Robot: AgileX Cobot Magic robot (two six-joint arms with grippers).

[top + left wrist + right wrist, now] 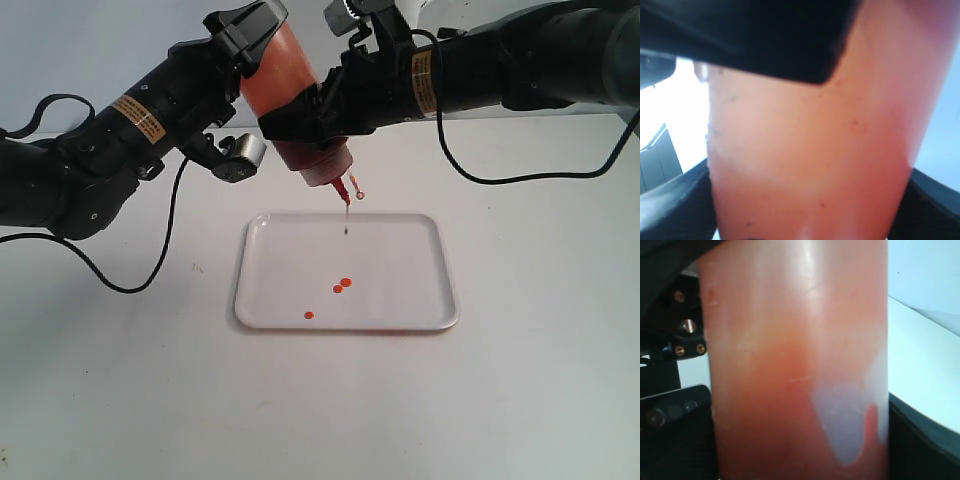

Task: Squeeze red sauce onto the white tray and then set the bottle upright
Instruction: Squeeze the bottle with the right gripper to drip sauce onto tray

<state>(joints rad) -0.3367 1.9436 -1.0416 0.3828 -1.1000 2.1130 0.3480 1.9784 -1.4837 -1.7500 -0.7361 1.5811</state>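
— Where is the bottle now?

— The bottle (283, 70) is in the air, upside down and a little tilted, above the far edge of the white tray (410, 262). Its red nozzle (342, 187) points down, and the small cap (359, 195) hangs beside the tip.

— Who holds it?

— Both arms. The left gripper (262, 45) is clamped on the base end, which is now the top. In the left wrist view the bottle (810, 150) fills the space between the dark fingers (765, 45). The right gripper (303, 118) is closed around the lower part. In the right wrist view the bottle (790, 365) sits between the black pads (922, 440).

— Is there sauce on the tray?

— Yes. A blob of red sauce (343, 285) lies near the middle, and a smaller dot (309, 315) lies closer to the near rim. A thin thread hangs from the nozzle, just inside the far rim.

— How much room is around it?

— The tray lies flat on the white table (530, 390). Beside the near rim and the right rim there is wide bare table. On the left a black cable (120, 283) hangs above the table, apart from the left rim. The arms come in from both sides, above the table, behind the far rim.
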